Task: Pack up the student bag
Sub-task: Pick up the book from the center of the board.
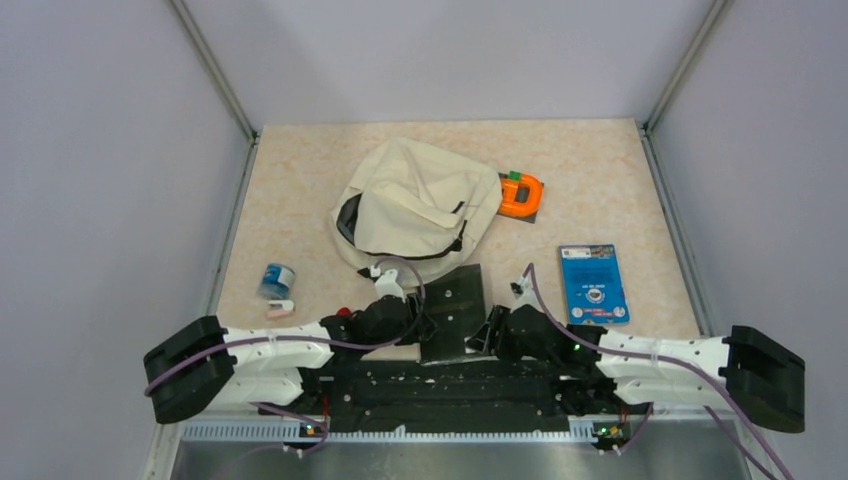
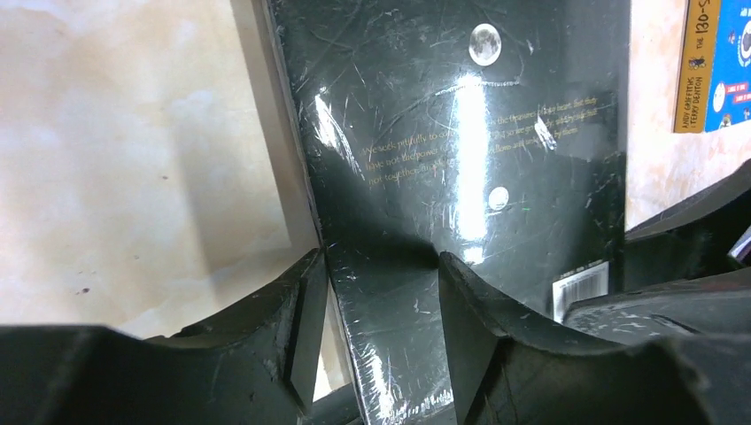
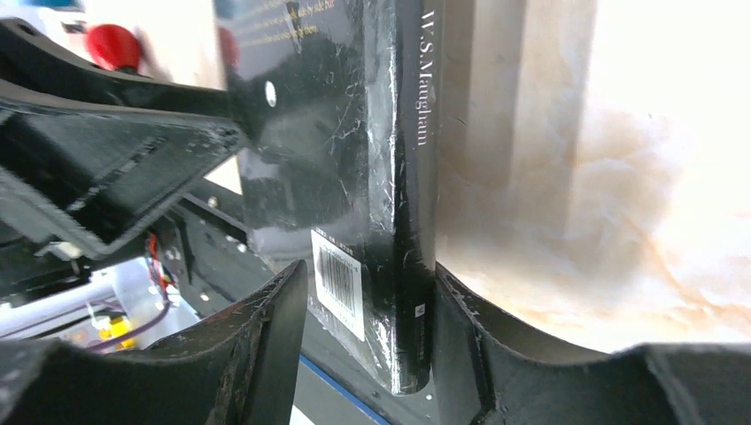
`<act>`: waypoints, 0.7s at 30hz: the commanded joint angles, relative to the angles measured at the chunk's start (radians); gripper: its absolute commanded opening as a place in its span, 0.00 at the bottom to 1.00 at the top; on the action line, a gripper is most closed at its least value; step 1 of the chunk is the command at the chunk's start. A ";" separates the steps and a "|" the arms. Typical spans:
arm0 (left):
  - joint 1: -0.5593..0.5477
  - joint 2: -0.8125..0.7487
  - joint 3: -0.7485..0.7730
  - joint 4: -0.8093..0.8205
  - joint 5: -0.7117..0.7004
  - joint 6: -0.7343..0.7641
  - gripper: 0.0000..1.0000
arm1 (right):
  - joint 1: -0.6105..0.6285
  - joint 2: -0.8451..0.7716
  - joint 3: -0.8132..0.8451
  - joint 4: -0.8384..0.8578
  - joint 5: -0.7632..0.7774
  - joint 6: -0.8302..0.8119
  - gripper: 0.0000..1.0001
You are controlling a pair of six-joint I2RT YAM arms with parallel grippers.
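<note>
The cream student bag (image 1: 415, 205) lies at the middle back of the table with black straps at its near side. A black book (image 1: 456, 308) stands tilted just in front of it, between my two grippers. My left gripper (image 1: 424, 312) holds the book's left edge; in the left wrist view the glossy cover (image 2: 460, 150) runs between the fingers (image 2: 469, 328). My right gripper (image 1: 492, 332) is closing on the right side; in the right wrist view the spine (image 3: 414, 177) and barcode sit between its fingers (image 3: 456, 336).
An orange object (image 1: 521, 193) lies against the bag's right side. A blue book (image 1: 593, 283) lies flat at the right and also shows in the left wrist view (image 2: 717, 62). A small blue-white item (image 1: 277, 279) and a pink piece (image 1: 280, 308) sit at the left.
</note>
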State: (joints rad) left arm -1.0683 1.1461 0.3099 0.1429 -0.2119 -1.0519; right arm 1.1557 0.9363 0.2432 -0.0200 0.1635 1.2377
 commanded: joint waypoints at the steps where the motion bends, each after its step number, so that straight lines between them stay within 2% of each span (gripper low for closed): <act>1: -0.012 -0.059 -0.011 0.025 0.034 -0.036 0.52 | -0.004 -0.045 0.045 0.281 0.087 -0.022 0.48; 9: -0.012 -0.114 -0.015 -0.024 -0.011 -0.032 0.52 | -0.004 -0.001 0.048 0.359 0.087 -0.080 0.43; 13: -0.012 -0.149 -0.018 -0.043 -0.030 -0.020 0.52 | -0.003 0.016 0.076 0.352 0.093 -0.124 0.21; 17: -0.012 -0.220 -0.017 -0.068 -0.053 0.007 0.64 | -0.004 -0.047 0.107 0.260 0.143 -0.142 0.00; 21: -0.012 -0.325 -0.005 -0.076 -0.074 0.069 0.78 | -0.002 -0.176 0.116 0.170 0.209 -0.174 0.00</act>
State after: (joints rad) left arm -1.0752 0.9142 0.2840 0.0319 -0.2745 -1.0466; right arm 1.1557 0.8932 0.2787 0.1040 0.2569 1.1225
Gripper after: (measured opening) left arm 0.734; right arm 0.146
